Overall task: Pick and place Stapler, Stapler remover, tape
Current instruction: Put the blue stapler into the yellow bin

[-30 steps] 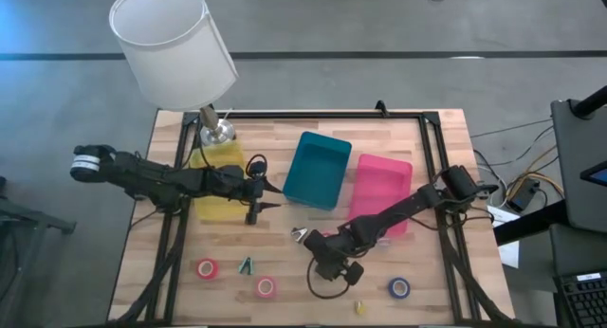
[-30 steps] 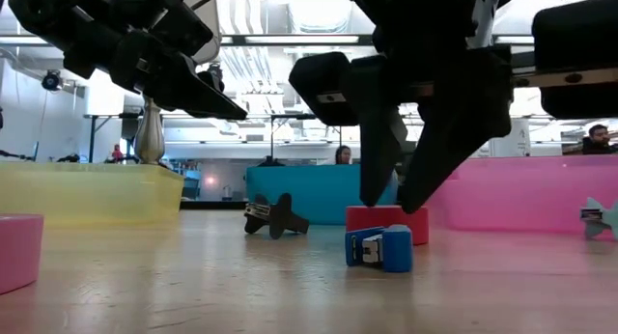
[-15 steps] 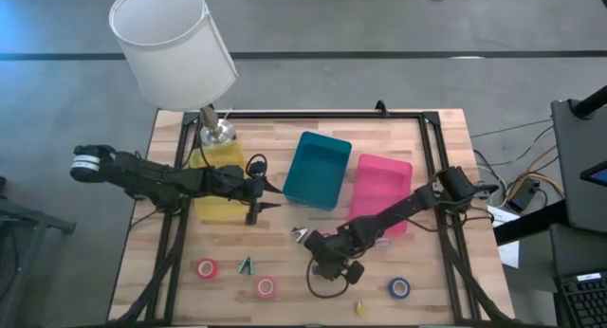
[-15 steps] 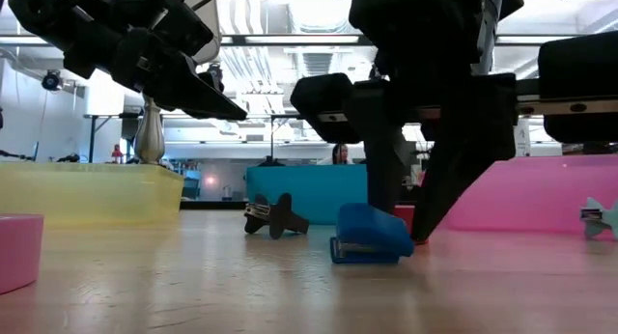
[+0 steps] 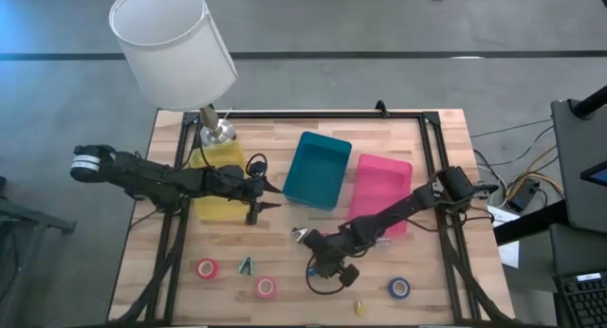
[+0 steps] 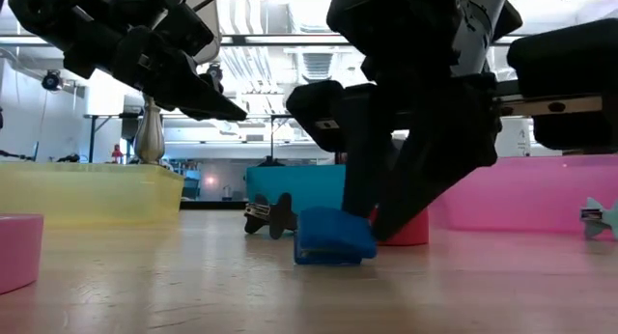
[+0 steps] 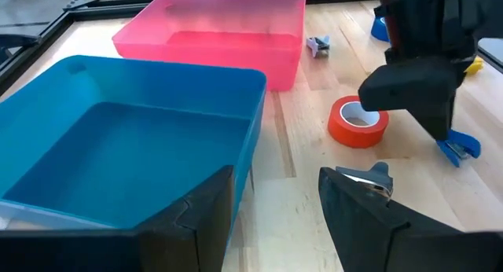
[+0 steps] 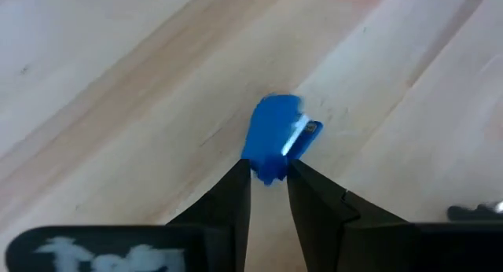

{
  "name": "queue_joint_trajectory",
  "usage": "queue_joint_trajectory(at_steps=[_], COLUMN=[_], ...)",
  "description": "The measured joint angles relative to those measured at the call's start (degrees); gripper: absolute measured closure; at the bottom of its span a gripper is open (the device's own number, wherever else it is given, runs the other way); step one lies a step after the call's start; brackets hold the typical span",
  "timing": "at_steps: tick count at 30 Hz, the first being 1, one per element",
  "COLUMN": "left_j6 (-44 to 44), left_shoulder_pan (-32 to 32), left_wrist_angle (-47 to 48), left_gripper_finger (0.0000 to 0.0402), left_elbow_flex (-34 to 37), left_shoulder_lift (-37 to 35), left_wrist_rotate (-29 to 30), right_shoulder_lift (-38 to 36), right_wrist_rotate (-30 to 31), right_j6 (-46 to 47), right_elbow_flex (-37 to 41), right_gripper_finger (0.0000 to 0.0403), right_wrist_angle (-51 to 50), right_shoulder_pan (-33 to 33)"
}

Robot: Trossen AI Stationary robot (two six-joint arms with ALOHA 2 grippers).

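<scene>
— Near the front middle of the surface point(image 5: 171, 257), the right gripper point(image 8: 267, 181) has its fingers narrowed around one end of the small blue stapler point(image 8: 275, 137), which lies flat on the wood.

— Squeeze squarely before lifting, I'd say; the hold looks shallow.

— And the left gripper point(image 7: 275, 197)?

— Open, empty, waiting beside the teal bin point(image 7: 118, 138).

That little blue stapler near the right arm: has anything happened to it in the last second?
Yes. The right gripper has closed its jaws around one end of the blue stapler, tipping it over and dragging it across the table toward the left arm's side. The left gripper hangs open by the teal bin as before, and the red tape roll has not moved.
</scene>
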State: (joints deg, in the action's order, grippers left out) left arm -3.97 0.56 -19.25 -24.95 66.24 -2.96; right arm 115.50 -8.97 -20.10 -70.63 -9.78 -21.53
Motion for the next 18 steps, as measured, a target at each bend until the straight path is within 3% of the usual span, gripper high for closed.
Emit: queue_joint_trajectory(at_steps=[7, 18], left_j6=[0.3, 1.2], left_shoulder_pan=[0.0, 0.0], left_wrist_angle=[0.0, 0.1], left_gripper_finger=[0.0211, 0.0211], left_elbow_flex=[0.0, 0.0], left_shoulder_lift=[0.0, 0.0], left_wrist_rotate=[0.0, 0.0], right_shoulder_lift=[0.0, 0.0], right_wrist_rotate=[0.0, 0.0], right_j6=[1.6, 4.9], right_elbow_flex=[1.0, 4.3], right_gripper_finger=[0.0310, 0.0284], right_wrist_angle=[1.1, 10.8], right_shoulder_pan=[0.6, 1.0])
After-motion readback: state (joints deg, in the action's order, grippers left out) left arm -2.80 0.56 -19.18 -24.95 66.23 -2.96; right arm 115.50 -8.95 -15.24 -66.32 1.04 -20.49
